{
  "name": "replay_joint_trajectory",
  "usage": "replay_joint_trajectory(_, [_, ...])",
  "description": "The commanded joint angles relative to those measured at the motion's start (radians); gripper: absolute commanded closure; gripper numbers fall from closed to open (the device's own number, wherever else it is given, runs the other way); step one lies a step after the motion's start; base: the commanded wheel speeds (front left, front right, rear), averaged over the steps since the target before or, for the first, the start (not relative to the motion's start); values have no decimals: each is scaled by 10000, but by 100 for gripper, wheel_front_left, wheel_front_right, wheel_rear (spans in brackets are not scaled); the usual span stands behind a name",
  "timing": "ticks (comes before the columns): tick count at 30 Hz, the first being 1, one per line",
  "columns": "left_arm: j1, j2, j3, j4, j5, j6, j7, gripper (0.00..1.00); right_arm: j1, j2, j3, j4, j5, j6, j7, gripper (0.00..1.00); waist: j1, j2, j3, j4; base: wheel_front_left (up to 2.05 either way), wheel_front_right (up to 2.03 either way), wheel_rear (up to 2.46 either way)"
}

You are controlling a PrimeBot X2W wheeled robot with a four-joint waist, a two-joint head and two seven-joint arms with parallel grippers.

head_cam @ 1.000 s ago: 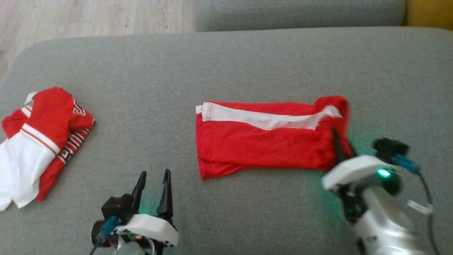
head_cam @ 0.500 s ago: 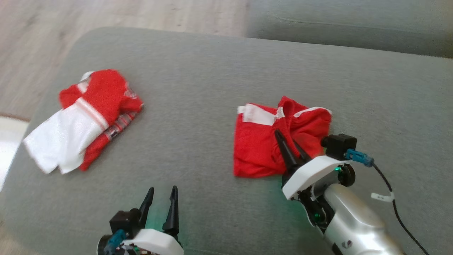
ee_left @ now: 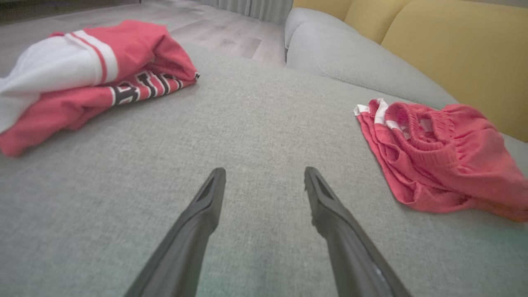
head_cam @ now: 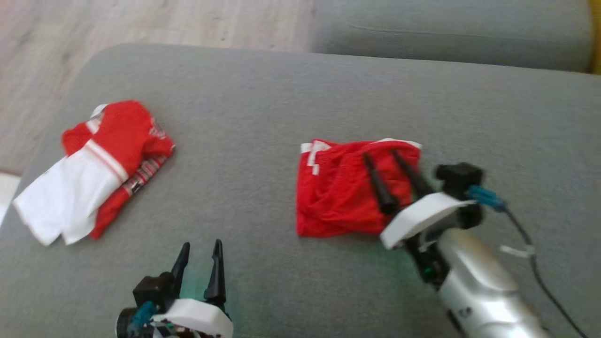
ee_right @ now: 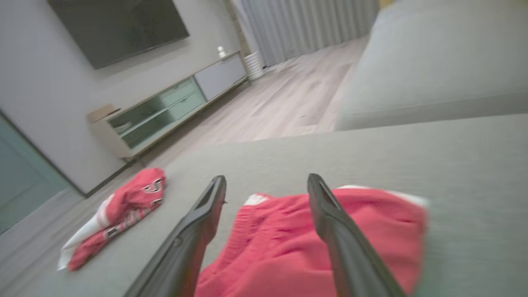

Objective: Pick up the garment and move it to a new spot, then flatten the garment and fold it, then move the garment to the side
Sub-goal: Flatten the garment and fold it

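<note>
The red shorts [head_cam: 338, 197] are seen lying bunched on the grey sofa seat [head_cam: 263, 103], a little toward 3 o'clock from the middle of the head view. A white stripe is shown at their 10 o'clock corner, and in the left wrist view the shorts [ee_left: 445, 165] are found at 3 o'clock with the gathered waistband rumpled on top. The right end effector [head_cam: 381, 155] is reached in from 5 o'clock, and its fingers are spread wide and held over the 2 o'clock part of the shorts. In the right wrist view the same end effector [ee_right: 266, 178] is seen with both fingers well apart and the shorts [ee_right: 272, 247] spread beneath and between them; no fold of cloth is pinched. The fingers are held clear of the fabric.

The left end effector [head_cam: 201, 244] is held at 7 o'clock in the head view, above bare seat, well apart from the shorts. It is shown wide and empty in its own view [ee_left: 265, 171].

A folded red and white jersey [head_cam: 108, 150] is laid at 9 o'clock, near the seat's edge. It is also seen at 10 o'clock in the left wrist view [ee_left: 82, 78] and at 8 o'clock in the right wrist view [ee_right: 123, 210]. Wooden floor [head_cam: 164, 19] is visible at 11 o'clock beyond the seat.
</note>
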Motion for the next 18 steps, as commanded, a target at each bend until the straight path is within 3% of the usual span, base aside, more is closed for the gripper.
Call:
replay_joint_trajectory(1, [-265,76,360,-321,119,47,-51,0,80,3,-299,-326,-412,-7,-136,0,0,-1,-125,-415,0,0,0])
replay_joint_trajectory(6, [-212,76,613,-542,643,180,-51,0,1167,-11,-2574,-870,-2405,-7,-137,0,0,-1,-323,-995,0,0,0])
replay_joint_trajectory(9, [-29,76,798,-646,906,285,-51,0,1826,67,-3438,-1221,-3278,-7,-138,0,0,-1,-461,-1219,0,0,0])
replay_joint_trajectory(14, [534,76,986,-1055,1297,420,-51,0,2780,176,-4395,-1537,-4079,-7,-138,0,0,-1,-670,-1403,0,0,0])
replay_joint_trajectory(18, [1090,76,998,-1413,1367,523,-51,0,3485,203,-4564,-1651,-4172,-7,-138,0,0,-1,-817,-1451,0,0,0])
